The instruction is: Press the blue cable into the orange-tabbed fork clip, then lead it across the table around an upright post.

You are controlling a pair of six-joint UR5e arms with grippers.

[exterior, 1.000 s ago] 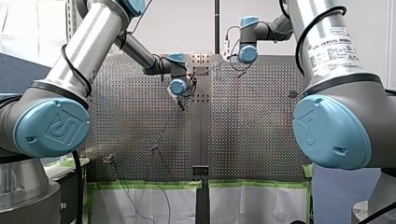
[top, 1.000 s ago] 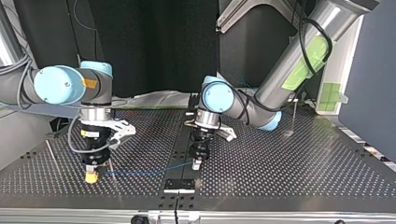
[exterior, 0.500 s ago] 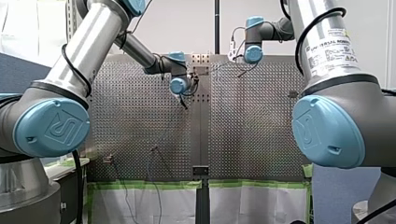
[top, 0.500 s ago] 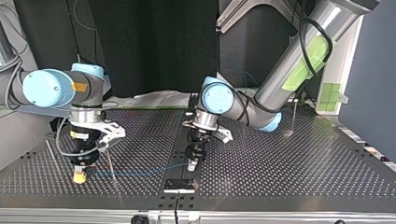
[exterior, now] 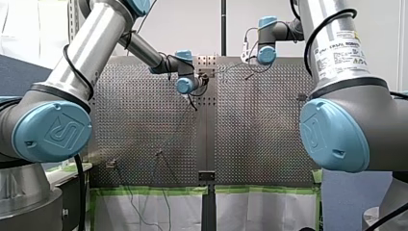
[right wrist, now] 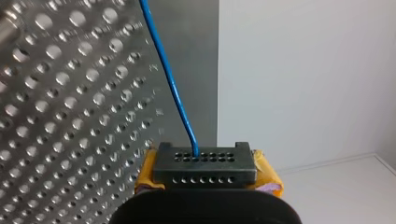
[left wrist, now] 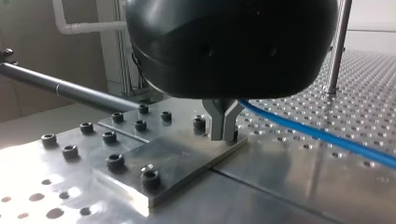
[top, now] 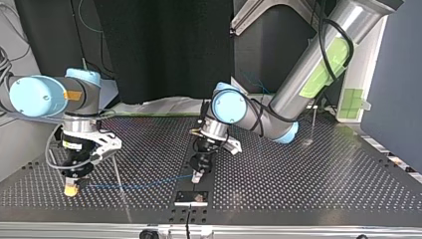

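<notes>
Cable (top: 139, 185) runs as one low, nearly straight line just above the tabletop (top: 298, 179), strung between the two grippers.

Left gripper (top: 197, 178): fingers (left wrist: 223, 125) pressed together, tips down close over a bolted metal plate (left wrist: 177, 158). The cable (left wrist: 322, 136) leaves from right at the fingers, so I read this gripper as pinching one end, though the contact itself is hidden.

Right gripper (top: 71, 189): yellow pads clenched on a black block on the cable. In the right wrist view the cable (right wrist: 168, 79) comes out of the black block between the pads (right wrist: 205, 164).

Clip: no orange tab made out in any view. Whether the cable is seated in it cannot be told.

Posts: a thin post (top: 116, 169) stands between the grippers, and the cable crosses its foot in the top view; which side it passes is not clear. A second post (top: 313, 124) stands well apart, toward the top view's right.

Judgement: step in hand is the lead-out across the tabletop, with the span held taut.

Next move calls for:
- the left gripper keeping its end low and fixed
- the right gripper carrying its end round the thin post, keeping tension without dragging the cable out of the pinch
- watching that the pads clear the post
</notes>
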